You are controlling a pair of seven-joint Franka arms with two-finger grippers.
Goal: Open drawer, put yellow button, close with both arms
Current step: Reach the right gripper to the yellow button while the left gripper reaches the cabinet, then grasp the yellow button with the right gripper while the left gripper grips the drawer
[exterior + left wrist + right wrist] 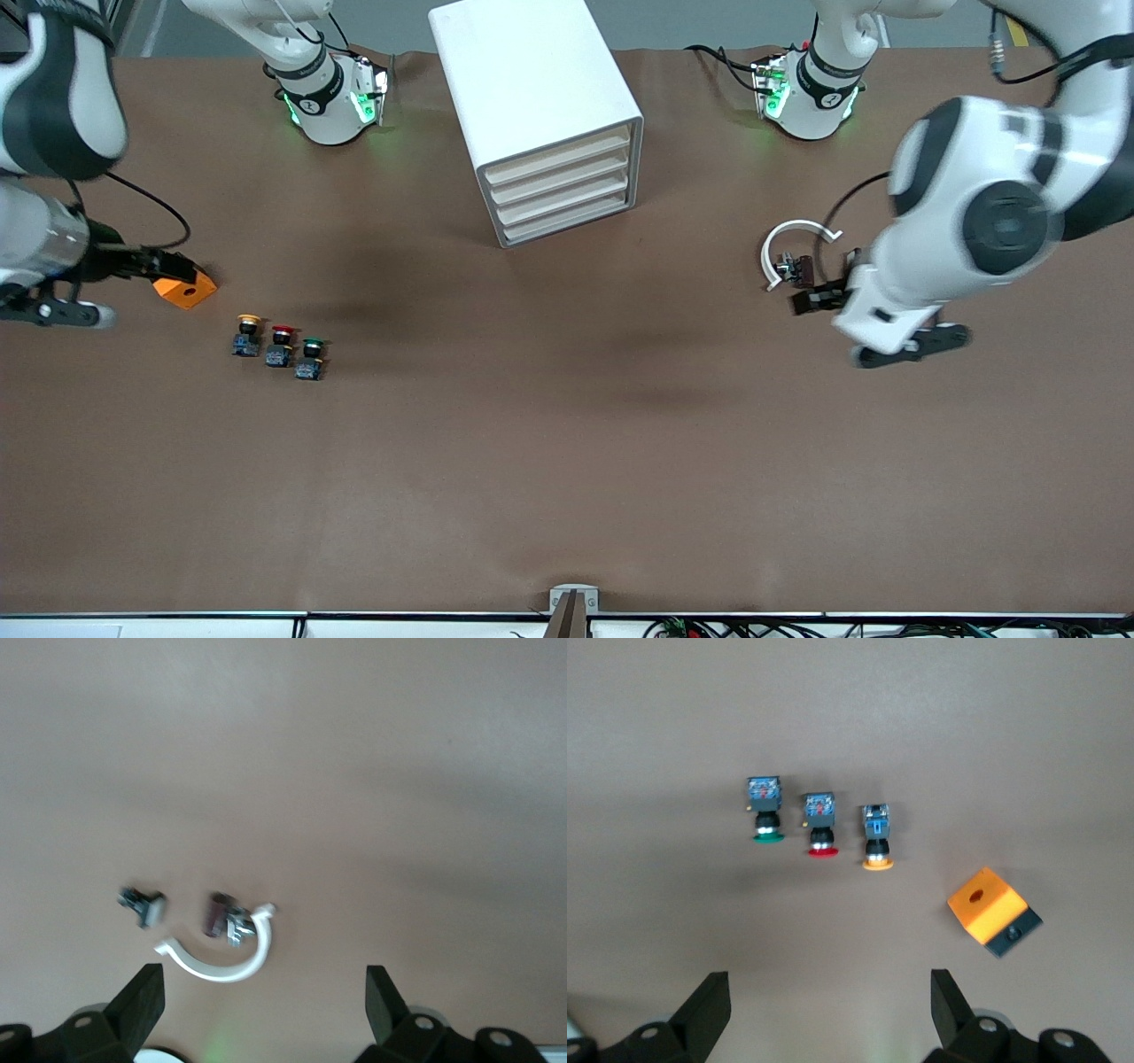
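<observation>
The white cabinet (536, 97) stands at the table's edge by the robot bases, and its top drawer (560, 156) is shut like the three below it. The yellow button (248, 334) (877, 843) stands at the right arm's end of a row of three buttons. My right gripper (53, 312) (830, 988) hangs open and empty over the table at the right arm's end, apart from the buttons. Over the left arm's end my left gripper (912, 346) (264, 983) is open and empty too, close to a white ring (793, 252) (221, 966).
A red-capped button (280, 345) (820, 831) and a green-capped button (310, 358) (767, 815) stand beside the yellow one. An orange block (184, 289) (992, 911) lies toward the right arm's end. Small dark parts (221, 917) lie by the ring.
</observation>
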